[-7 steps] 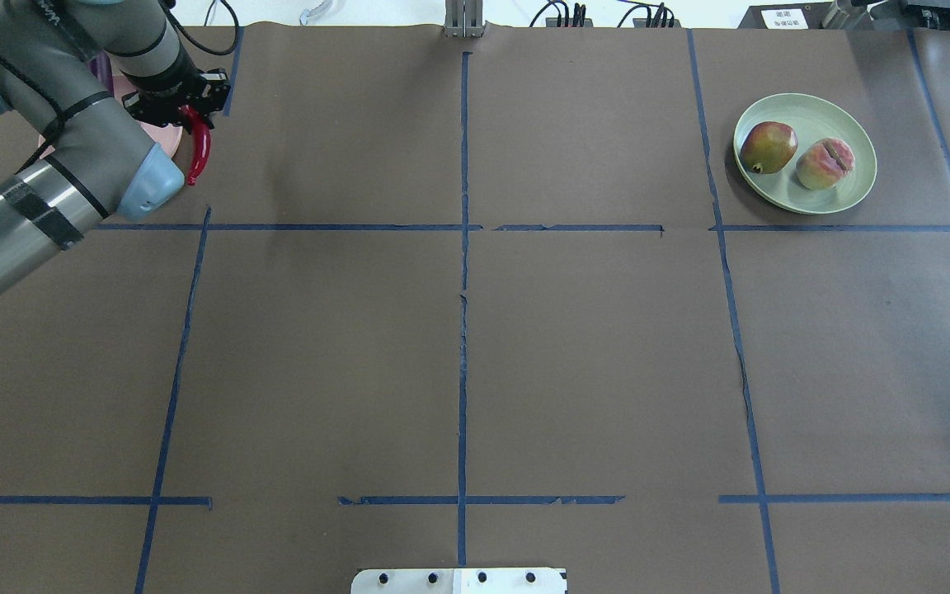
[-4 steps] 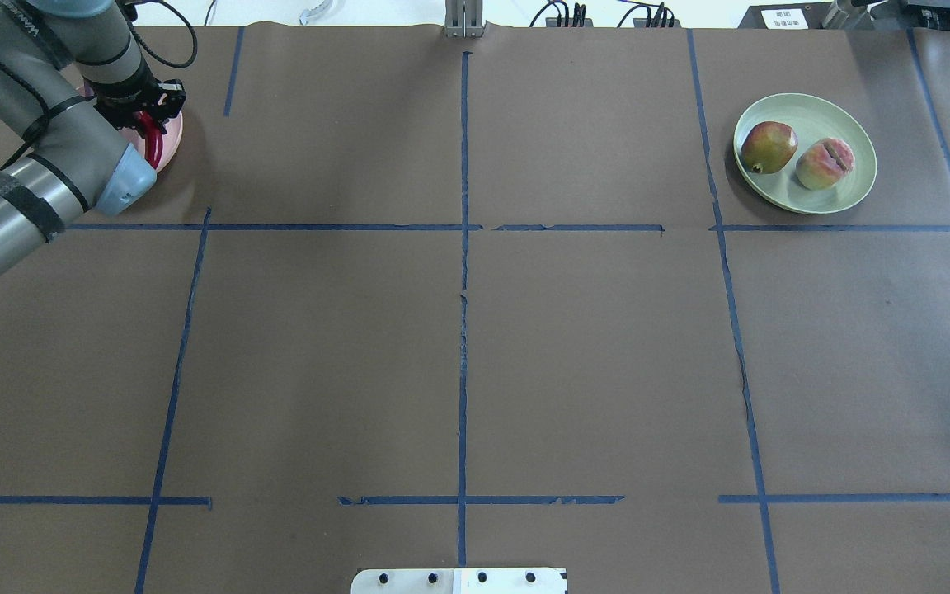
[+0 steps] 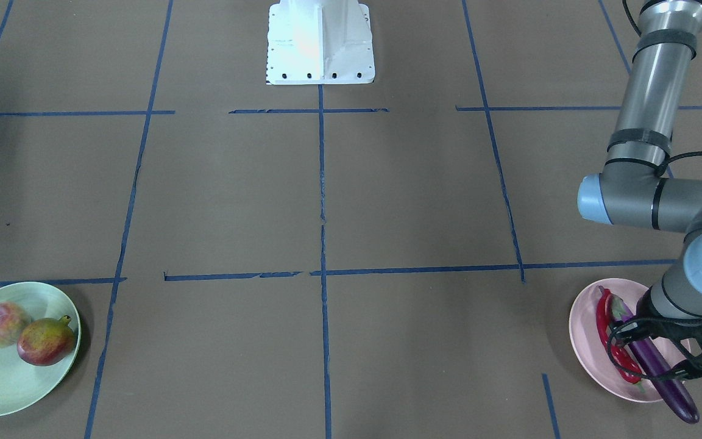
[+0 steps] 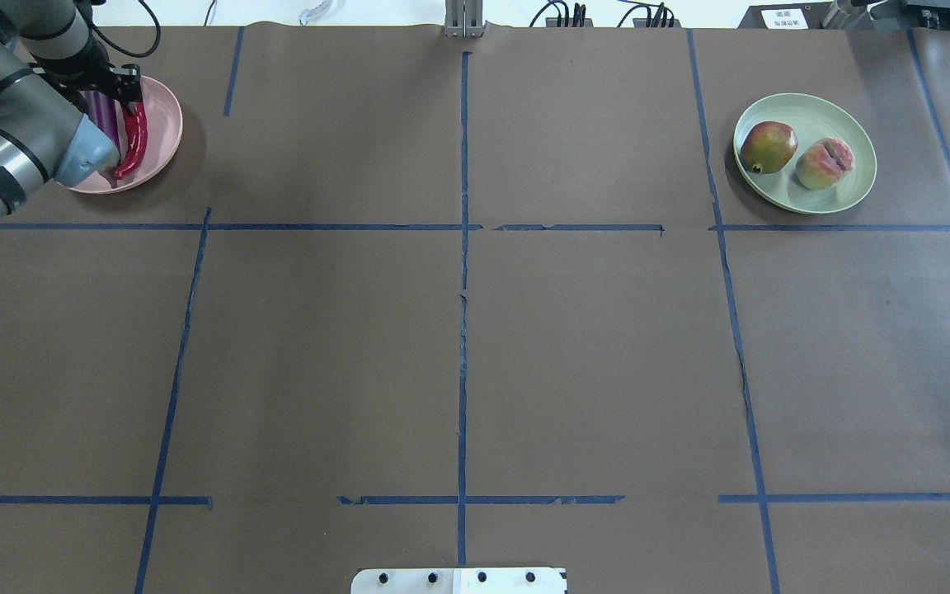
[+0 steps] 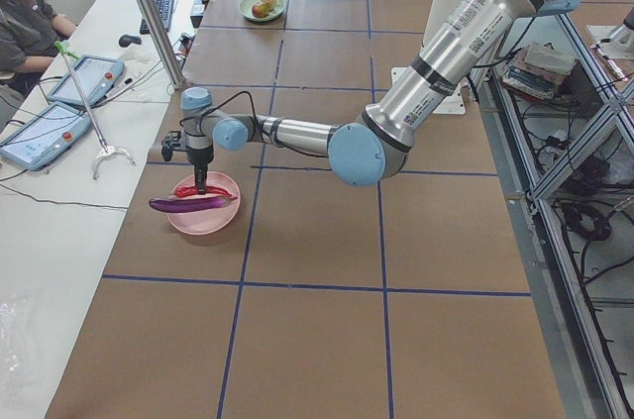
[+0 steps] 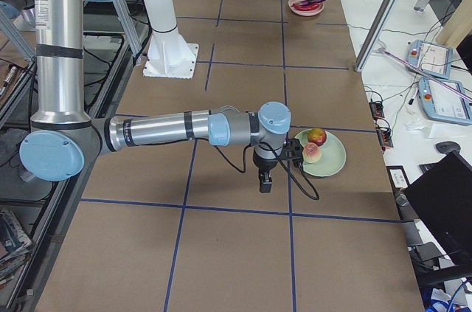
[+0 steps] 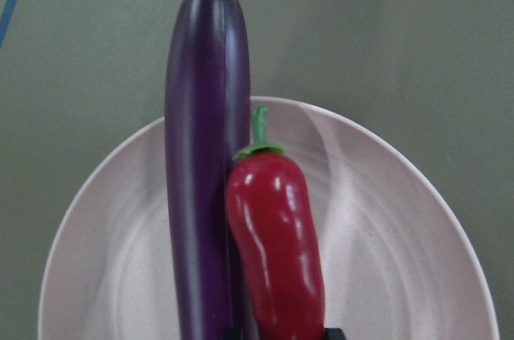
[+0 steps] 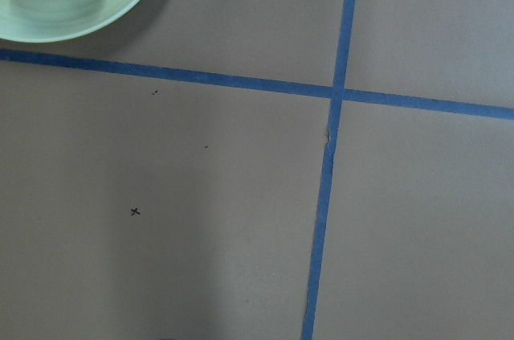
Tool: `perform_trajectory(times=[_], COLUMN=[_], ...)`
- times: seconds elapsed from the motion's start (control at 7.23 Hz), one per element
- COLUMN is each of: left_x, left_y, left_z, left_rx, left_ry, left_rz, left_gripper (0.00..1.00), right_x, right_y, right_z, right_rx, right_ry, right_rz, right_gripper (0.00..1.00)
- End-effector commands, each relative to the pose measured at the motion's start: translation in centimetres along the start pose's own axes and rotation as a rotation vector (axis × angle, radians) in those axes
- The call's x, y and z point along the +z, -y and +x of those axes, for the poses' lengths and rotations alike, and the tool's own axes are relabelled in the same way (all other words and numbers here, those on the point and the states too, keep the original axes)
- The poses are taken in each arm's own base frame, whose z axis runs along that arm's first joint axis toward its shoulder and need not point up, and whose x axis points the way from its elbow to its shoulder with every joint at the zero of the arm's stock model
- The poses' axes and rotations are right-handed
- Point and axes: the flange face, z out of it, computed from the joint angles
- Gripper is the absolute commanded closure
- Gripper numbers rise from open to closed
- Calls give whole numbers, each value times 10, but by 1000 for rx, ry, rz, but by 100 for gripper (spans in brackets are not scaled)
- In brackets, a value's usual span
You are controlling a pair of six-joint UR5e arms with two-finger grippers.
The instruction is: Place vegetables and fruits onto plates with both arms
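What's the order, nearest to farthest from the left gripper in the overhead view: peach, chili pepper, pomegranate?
1. Chili pepper, at the left gripper, on the pink plate.
2. Pomegranate, far right, green plate, left side.
3. Peach, farther right on that plate.

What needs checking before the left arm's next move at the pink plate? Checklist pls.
1. Chili pepper on pink plate: ok, inside the rim, against the eggplant.
2. Chili pepper free of left gripper: cannot tell; the fingertips flank its end in the wrist view.
3. Eggplant on pink plate: ok, but one end overhangs the rim.
4. Peach and pomegranate on green plate: ok.
5. Right gripper clear of green plate: ok, it hangs beside it; open.
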Motion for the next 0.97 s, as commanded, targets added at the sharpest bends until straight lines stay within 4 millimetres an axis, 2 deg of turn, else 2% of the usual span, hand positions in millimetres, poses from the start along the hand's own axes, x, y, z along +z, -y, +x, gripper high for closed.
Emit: perform_trajectory(times=[0.0,0.14,0.28,0.41,0.55,0.69,0.83], left_x=[-33,-40,-33,-40,-49,-73,-88], left_y=[3,-16,-35,-38,-42,-45,-72], left_z=[-64,-92,-121,-150,-205,-252,-282], left_rx=[80,154,182,233,276,317,334], left_ry=[-116,-131,-121,-133,-167,-153,-138], left_rz=[-29,-10,-21,-16,-49,-53,-95], left_gripper=[0,0,0,0,0,0,0], right_x=[-1,-2,-1,-2,-4,-3,-3], right_y=[0,0,-1,0,0,0,0], right_z=[-1,-2,-1,-2,-3,-3,-3], right_rx=[-1,-3,-1,-5,-7,-5,-5], right_ry=[0,0,0,0,0,2,0], right_rz=[2,4,0,5,7,5,5], right_gripper=[0,0,0,0,0,0,0])
